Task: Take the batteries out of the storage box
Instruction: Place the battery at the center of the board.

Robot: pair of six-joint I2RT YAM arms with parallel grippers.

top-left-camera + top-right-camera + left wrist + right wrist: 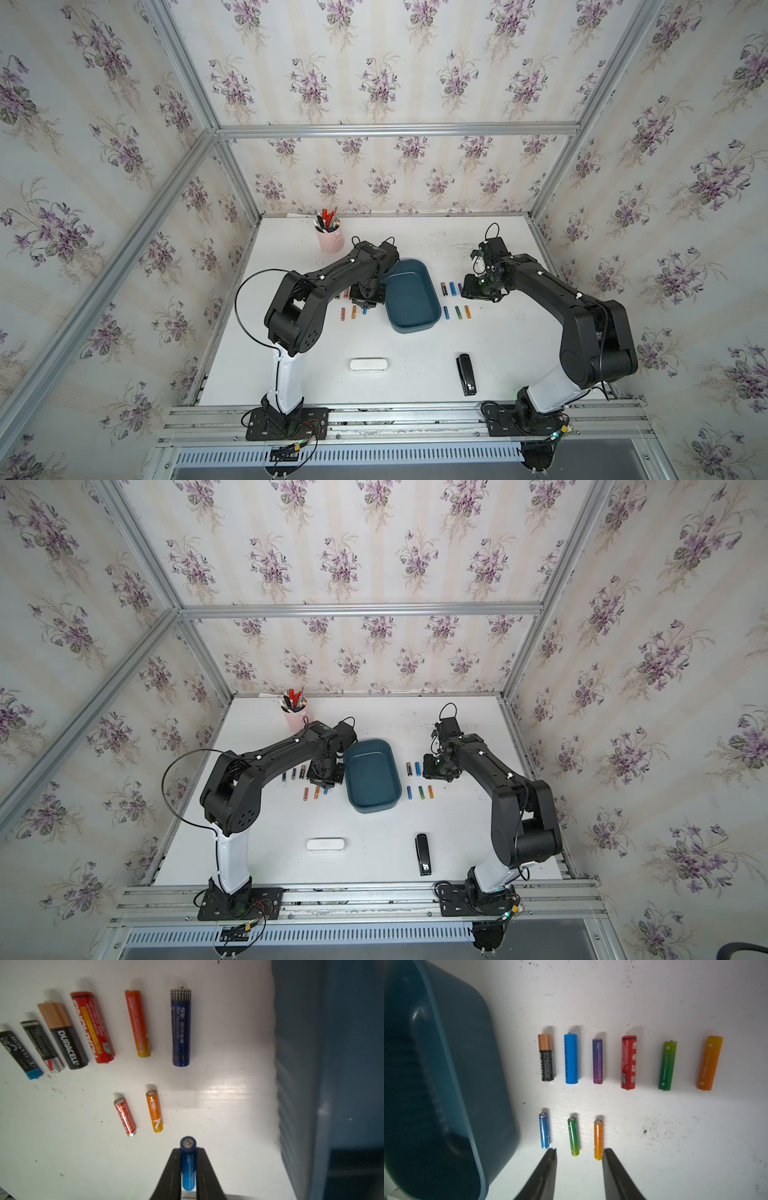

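White table (415,357), and on its left side a far row (91,1026) of six batteries lies side by side, none touching. Nearer the robot, a short red cell (124,1116) and a short orange cell (154,1110) sit parallel. Next along: the blue cell (188,1167), pinched tight between the fingers of the left pincer (188,1151), cap poking out past the tips! Whether it rests on the table, I cannot tell. Just to the right of that pincer stands the box (411,297), teal, bare floor showing. Its wall runs close beside the grip but apart from it. Past the box, more batteries in two rows: a long six (598,1060) farther off, and a short trio (573,1136) nearer, blue, green, orange. Over the trio hangs the right pincer (580,1150), jaws partly open and holding nothing, tips at the trio's near ends. The box lies to its left, with batteries between them.
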